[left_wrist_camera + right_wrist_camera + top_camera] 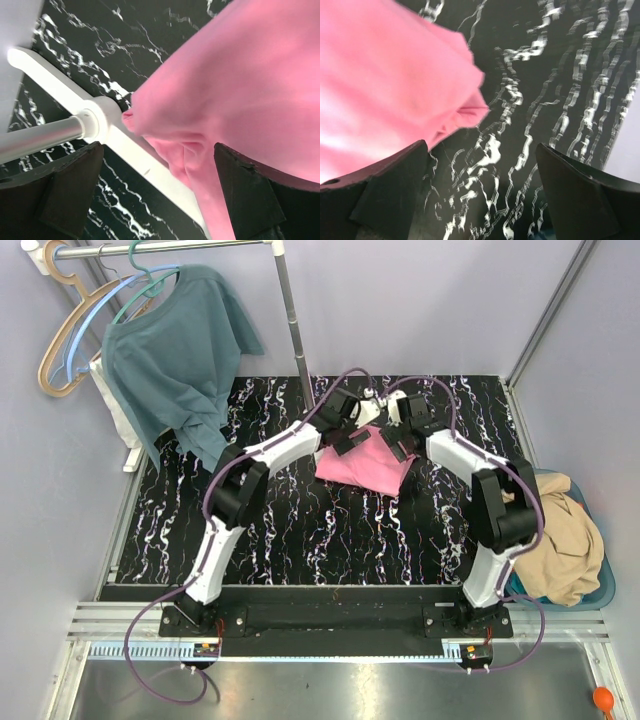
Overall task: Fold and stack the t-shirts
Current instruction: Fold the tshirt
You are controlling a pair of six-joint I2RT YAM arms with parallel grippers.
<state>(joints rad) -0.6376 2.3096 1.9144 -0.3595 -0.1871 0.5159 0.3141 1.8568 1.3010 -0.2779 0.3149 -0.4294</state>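
A bright pink t-shirt [367, 468] lies folded on the black marbled table [300, 530], towards the back. My left gripper [350, 443] hovers at its far left edge and my right gripper [401, 448] at its far right corner. In the left wrist view the pink t-shirt [240, 85] fills the upper right, and a fold of it reaches down beside one finger [250, 195] of the open left gripper [160, 195]. The right gripper [480, 195] is open over bare table, with the pink t-shirt [390, 75] just beyond its fingers. A tan-beige t-shirt [560, 535] is heaped at the right.
The tan-beige shirt sits in a blue basket [603, 585] off the table's right edge. A teal-blue shirt [175, 360] hangs on a clothes rack whose pole [293, 330] and white foot [115, 135] stand right behind the pink shirt. Empty hangers [65, 335] hang at the left.
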